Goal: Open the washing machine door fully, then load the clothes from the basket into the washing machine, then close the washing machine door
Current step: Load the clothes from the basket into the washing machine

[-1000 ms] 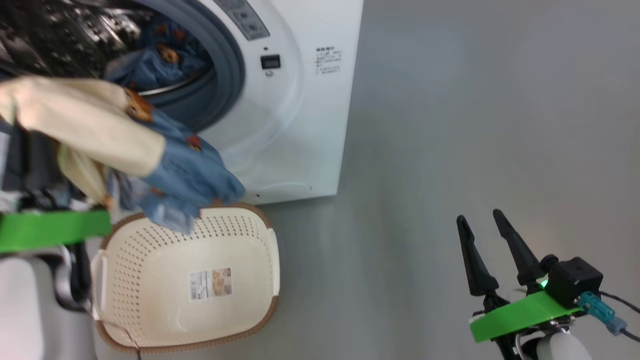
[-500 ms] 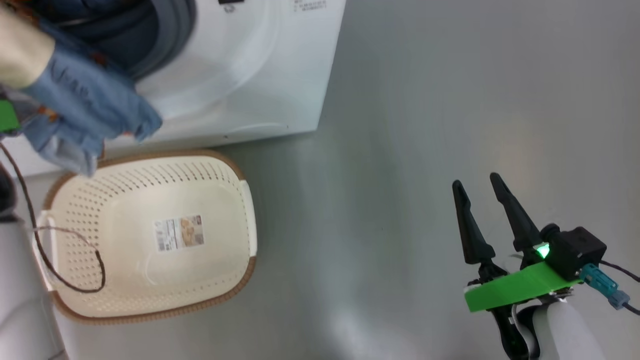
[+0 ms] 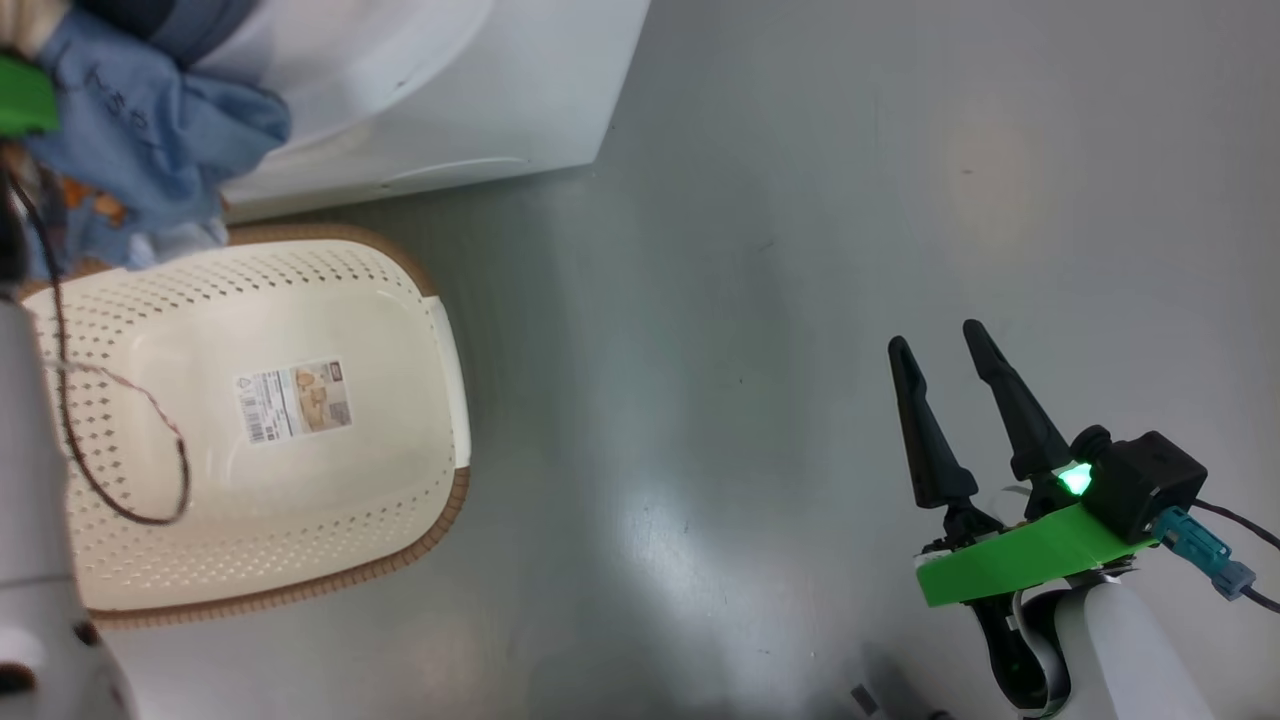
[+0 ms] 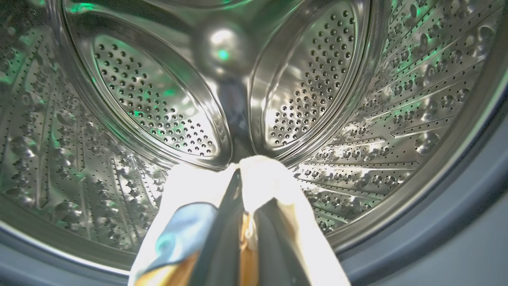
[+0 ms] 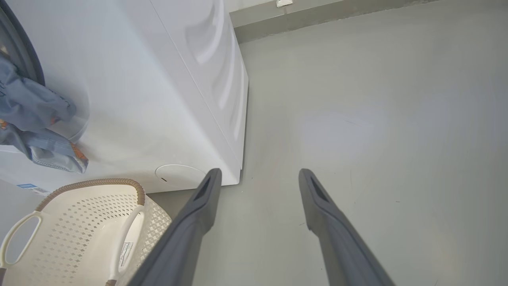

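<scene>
My left gripper (image 4: 240,171) is shut on the clothes (image 4: 264,180), a cream and light blue bundle, and points into the perforated steel drum (image 4: 317,79) of the washing machine (image 3: 430,90). In the head view the blue clothes (image 3: 150,110) hang at the machine's mouth, above the far rim of the basket (image 3: 420,330). The basket's bottom shows bare, with its paper label (image 3: 293,400). In the right wrist view the clothes (image 5: 35,115) drape down the machine's white front (image 5: 158,99). My right gripper (image 3: 933,337) is open over the floor, nothing between its fingers. The washing machine door is out of view.
Grey floor (image 3: 750,250) spreads to the right of the machine and basket. A thin brown cable (image 3: 120,470) from my left arm loops over the basket's left side. My pale left forearm (image 3: 30,560) runs along the left edge. A wall base (image 5: 317,16) lies beyond the machine.
The head camera has tilted down, so machine and basket sit higher and further left in the picture. The held clothes have moved down and across from the basket's rim into the drum mouth. The right gripper stays open.
</scene>
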You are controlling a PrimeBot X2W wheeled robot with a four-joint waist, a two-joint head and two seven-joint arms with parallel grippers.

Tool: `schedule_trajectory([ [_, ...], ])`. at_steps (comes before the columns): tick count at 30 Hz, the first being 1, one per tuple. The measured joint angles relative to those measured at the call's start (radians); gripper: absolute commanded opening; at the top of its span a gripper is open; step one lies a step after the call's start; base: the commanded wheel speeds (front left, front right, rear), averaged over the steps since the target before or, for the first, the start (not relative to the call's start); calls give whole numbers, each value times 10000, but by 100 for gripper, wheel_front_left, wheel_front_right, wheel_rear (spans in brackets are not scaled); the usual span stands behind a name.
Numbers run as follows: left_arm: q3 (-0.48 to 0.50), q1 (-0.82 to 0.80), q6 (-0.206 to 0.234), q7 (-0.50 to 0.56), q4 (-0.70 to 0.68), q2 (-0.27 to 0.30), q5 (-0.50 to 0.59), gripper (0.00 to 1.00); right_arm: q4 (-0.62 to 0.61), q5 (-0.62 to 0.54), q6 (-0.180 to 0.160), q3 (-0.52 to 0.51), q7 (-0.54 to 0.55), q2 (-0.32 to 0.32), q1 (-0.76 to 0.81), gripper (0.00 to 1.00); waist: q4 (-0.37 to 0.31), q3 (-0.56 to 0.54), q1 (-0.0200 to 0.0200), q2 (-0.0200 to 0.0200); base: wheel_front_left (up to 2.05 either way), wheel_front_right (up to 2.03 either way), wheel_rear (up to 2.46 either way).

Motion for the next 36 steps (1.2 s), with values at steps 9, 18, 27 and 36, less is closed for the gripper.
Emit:
schedule_trajectory([
  [9, -1691, -2290, -2, 1032, 1852, 913, -976, 0, 69, 25, 0, 311, 0, -2, -3, 100, -197, 467, 0, 0, 0, 0, 0],
  [18, -2499, -3157, -2, 1241, 2784, 1557, -1728, 0, 67, 115, 0, 487, 0, -2, -12, 100, -448, 910, 0, 0, 0, 0, 0],
  [27, -2546, -3740, 194, -178, 25, 1956, -407, 0, -48, 165, 0, 685, 0, 2, -11, 100, -613, 1405, 0, 0, 0, 0, 0],
  [36, -1988, -3005, 201, -176, 100, 1597, -245, 64, 0, 198, 0, 683, 0, 4, -192, 100, -630, 1405, 0, 0, 0, 0, 0],
])
